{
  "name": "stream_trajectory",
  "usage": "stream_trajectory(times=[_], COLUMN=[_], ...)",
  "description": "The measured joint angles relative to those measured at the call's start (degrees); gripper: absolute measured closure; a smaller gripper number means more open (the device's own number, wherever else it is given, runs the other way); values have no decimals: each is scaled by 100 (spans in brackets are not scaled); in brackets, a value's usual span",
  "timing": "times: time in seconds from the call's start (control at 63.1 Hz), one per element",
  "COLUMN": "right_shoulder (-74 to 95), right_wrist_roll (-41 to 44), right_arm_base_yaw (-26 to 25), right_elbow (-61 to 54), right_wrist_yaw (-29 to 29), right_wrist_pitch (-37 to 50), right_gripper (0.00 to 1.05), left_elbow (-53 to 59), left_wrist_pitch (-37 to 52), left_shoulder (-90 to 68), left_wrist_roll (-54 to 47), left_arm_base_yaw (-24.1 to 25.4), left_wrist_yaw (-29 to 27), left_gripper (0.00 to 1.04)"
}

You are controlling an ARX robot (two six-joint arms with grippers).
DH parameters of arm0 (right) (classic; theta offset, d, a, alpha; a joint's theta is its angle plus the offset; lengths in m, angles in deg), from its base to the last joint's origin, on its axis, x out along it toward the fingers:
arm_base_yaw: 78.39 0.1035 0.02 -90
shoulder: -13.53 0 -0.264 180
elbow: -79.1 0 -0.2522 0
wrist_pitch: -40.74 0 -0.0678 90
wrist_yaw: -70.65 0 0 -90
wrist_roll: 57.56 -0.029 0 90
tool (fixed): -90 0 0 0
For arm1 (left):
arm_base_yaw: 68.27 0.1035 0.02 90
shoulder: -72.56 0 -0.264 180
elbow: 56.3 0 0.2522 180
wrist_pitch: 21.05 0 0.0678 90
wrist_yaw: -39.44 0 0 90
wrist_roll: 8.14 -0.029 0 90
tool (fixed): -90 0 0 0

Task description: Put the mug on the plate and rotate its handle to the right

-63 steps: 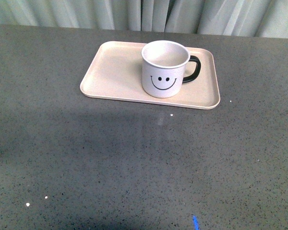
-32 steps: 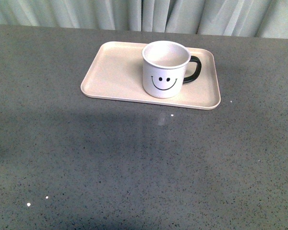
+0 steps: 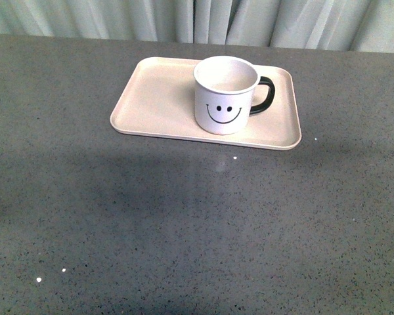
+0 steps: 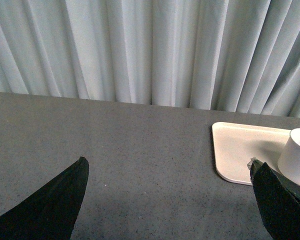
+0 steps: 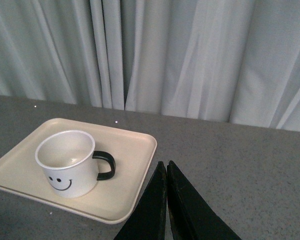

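The white mug [image 3: 226,94] with a black smiley face stands upright on the beige-pink plate [image 3: 157,98], right of the plate's middle. Its black handle [image 3: 265,96] points to the right. Neither arm shows in the front view. In the left wrist view my left gripper [image 4: 167,167] is open and empty over the bare table, with the plate [image 4: 237,150] and the mug's edge [image 4: 297,157] beyond it. In the right wrist view my right gripper [image 5: 165,164] is shut and empty, just off the plate's [image 5: 132,170] near corner, apart from the mug [image 5: 67,162] and handle [image 5: 106,165].
The grey speckled table [image 3: 197,223] stretches around the plate. Pale pleated curtains [image 3: 203,20] hang behind the table's far edge.
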Motion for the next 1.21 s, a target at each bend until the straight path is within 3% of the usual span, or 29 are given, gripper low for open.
stream_trajectory(times=[0.222, 0.333, 1.205], right_shoulder=[-914, -1025, -4238], right_wrist_roll=[2, 2, 2], right_arm_base_yaw=[0, 0, 0], right_elbow=[-439, -726, -887], right_wrist_yaw=[4, 2, 2], right_wrist_pitch=[-481, -273, -3174], right_gripper=[103, 103, 103], left_elbow=[0, 0, 0], left_wrist_pitch=[0, 0, 0], left_shoulder=[0, 0, 0], left_wrist_roll=[0, 0, 0], left_arm_base_yaw=[0, 0, 0], left_wrist_yaw=[-2, 2, 0], left_gripper=[9, 9, 9])
